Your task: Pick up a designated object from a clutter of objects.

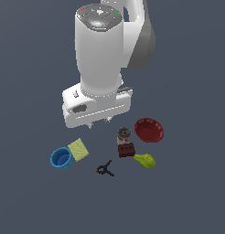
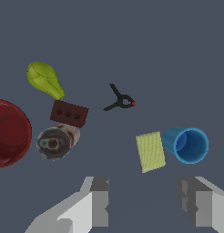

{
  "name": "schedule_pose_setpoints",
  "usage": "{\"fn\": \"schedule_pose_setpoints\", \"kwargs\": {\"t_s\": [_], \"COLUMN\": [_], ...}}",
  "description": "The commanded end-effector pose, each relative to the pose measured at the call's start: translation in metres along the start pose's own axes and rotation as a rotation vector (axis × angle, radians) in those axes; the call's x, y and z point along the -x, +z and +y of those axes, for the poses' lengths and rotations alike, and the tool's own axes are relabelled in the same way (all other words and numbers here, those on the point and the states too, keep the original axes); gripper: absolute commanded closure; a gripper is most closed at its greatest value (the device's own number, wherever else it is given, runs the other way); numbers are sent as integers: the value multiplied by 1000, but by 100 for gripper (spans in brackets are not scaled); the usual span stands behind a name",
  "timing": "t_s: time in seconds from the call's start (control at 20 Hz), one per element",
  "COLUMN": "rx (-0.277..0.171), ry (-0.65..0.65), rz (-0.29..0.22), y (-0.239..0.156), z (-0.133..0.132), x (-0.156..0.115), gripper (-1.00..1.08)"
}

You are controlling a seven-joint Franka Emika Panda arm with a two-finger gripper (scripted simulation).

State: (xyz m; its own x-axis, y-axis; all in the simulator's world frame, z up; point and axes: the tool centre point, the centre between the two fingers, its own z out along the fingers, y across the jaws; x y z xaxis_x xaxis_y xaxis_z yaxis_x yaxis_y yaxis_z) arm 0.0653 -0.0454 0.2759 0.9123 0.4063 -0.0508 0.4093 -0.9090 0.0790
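The designated object, a bright-blue round cup point(image 1: 61, 158) point(image 2: 186, 144), lies tipped on the floor at the exterior view's left end of the clutter, touching the yellow-green square sponge point(image 1: 78, 149) point(image 2: 150, 151). My gripper point(image 1: 99, 122) point(image 2: 148, 207) hangs high above the floor, open, with nothing between its fingers point(image 2: 98, 202). In the wrist view the cup and sponge sit just beyond the fingertips. The cup's hollow inside faces the wrist camera.
Other clutter: a black clamp point(image 1: 104, 169) point(image 2: 120, 101), a dark-red brick point(image 1: 126, 150) point(image 2: 69, 113), a small can point(image 1: 124, 134) point(image 2: 56, 141), a green pear point(image 1: 145, 160) point(image 2: 44, 79) and a red fluted bowl point(image 1: 149, 130) point(image 2: 9, 133) at the exterior view's right.
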Motion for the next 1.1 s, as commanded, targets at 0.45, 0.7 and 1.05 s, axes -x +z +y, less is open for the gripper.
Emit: {"fn": "schedule_pose_setpoints", "kwargs": {"t_s": [0.45, 0.7, 1.05], "rx": [44, 58, 73], "ry": [-275, -394, -563], "rz": [-38, -59, -92], "y": [47, 69, 103], "z": [61, 86, 121], "x": [-16, -19, -21], "gripper": [-20, -20, -20]}}
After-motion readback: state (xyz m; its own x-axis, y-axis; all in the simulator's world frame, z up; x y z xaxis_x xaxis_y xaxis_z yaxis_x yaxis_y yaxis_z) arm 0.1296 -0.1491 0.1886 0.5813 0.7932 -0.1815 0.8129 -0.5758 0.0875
